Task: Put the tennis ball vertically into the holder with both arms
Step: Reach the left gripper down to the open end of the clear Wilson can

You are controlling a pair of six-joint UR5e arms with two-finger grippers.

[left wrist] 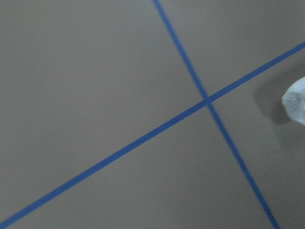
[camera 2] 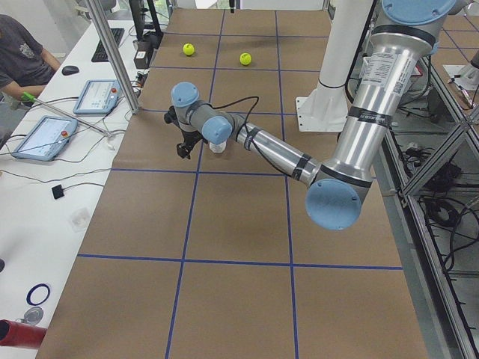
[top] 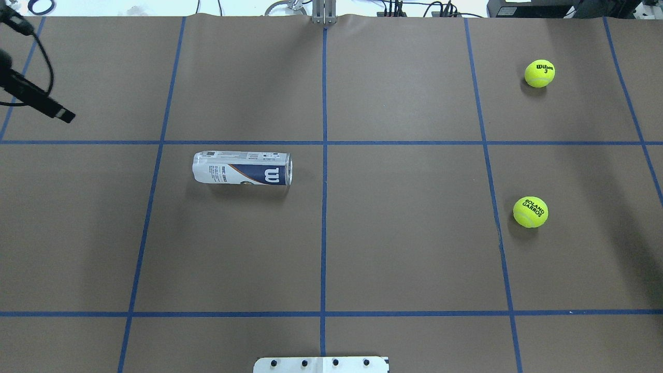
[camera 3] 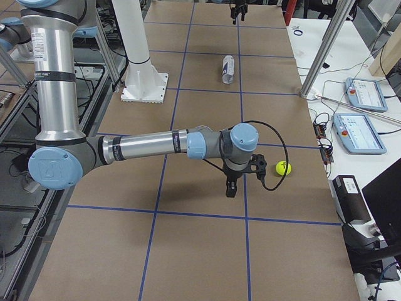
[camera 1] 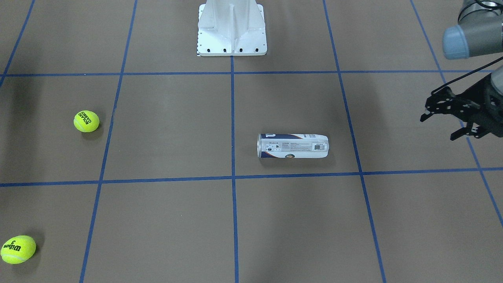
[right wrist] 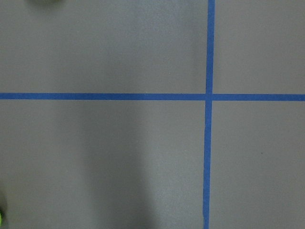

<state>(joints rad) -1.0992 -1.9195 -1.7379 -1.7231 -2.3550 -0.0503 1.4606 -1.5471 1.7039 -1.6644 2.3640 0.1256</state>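
The holder lies on its side on the brown table, its silver-rimmed mouth towards the table's middle. In the left wrist view only its closed end shows, at the right edge. Two yellow tennis balls rest far from it: one marked Roland Garros and one marked Wilson 3. My left gripper hovers open and empty, well clear of the holder's closed end. My right gripper hangs above the table near a ball; it is open.
The white pedestal base stands at the robot's edge. Blue tape lines grid the table. A seated person and tablets occupy a side table beyond the far edge, behind a metal post.
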